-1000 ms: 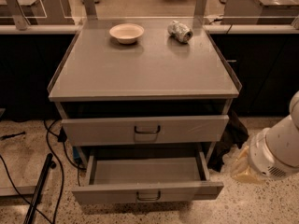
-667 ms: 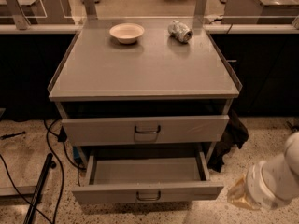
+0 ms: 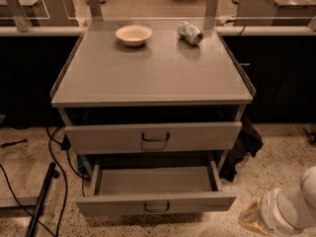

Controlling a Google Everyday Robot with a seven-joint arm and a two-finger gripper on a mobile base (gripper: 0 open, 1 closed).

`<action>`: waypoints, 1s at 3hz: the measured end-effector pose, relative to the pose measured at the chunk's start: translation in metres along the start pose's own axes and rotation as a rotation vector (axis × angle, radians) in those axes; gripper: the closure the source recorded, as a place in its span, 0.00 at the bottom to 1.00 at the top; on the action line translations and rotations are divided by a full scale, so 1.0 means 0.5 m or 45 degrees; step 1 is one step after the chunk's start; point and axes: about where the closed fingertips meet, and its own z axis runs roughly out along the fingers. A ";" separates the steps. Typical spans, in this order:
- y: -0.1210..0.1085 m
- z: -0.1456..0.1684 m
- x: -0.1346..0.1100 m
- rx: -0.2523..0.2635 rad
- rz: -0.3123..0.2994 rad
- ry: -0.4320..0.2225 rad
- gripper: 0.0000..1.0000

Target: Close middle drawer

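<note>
At bottom right, the gripper [image 3: 250, 221], grasp state untellable, hangs beside the pulled-out middle drawer [image 3: 192, 202].

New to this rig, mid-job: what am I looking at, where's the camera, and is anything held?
One camera looks down on a grey cabinet from the front; its mount isn't on record. On top are a white bowl and a crumpled silvery object. The middle drawer is pulled far out, with nothing visible inside. The white shape at bottom right is the robot arm. Its gripper is low beside the drawer's right front corner, apart from it, with nothing visibly held.
</note>
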 end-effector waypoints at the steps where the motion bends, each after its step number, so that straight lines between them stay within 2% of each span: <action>1: -0.016 0.034 0.023 0.037 -0.021 0.002 1.00; 2: -0.042 0.100 0.044 0.095 -0.082 -0.046 1.00; 3: -0.072 0.180 0.042 0.118 -0.172 -0.132 1.00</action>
